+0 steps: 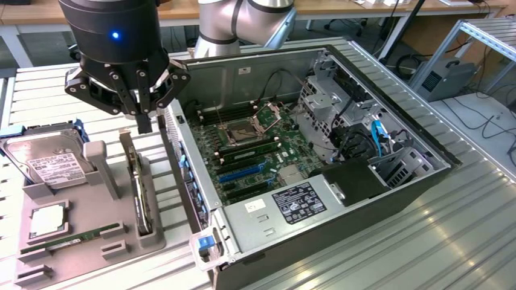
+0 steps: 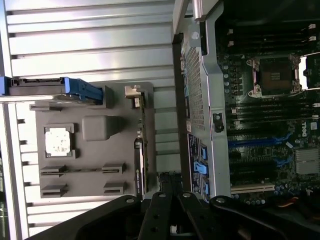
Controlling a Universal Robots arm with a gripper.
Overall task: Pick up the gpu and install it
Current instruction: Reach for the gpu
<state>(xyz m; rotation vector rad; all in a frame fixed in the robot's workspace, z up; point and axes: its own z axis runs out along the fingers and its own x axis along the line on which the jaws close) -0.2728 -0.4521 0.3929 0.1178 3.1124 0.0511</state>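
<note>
Claw [image 1: 144, 122]: fingers pressed together, nothing between them, hanging in the air and touching nothing. Gpu [image 1: 142, 199]: not yet picked up; stands on its long edge in a slot of the grey holder [image 1: 89, 248] on the bench [image 1: 403, 241], below the claw and apart from it. Long axis: runs along the holder, roughly parallel to the side wall of the open case [image 1: 241, 232]. The bracket end appears to lie farthest from the claw, with the card stretching away from there toward the exterior camera. Offset: the fingertips seem to sit just to the case side of the card's line, over the strip between holder and case, though the exact gap cannot be told. Hard drive [image 1: 48, 163]: beyond the gpu, on the side of the claw away from the case. Judgement: the grasp turns on spreading the fingers and lining them across the card's thin edge.
</note>
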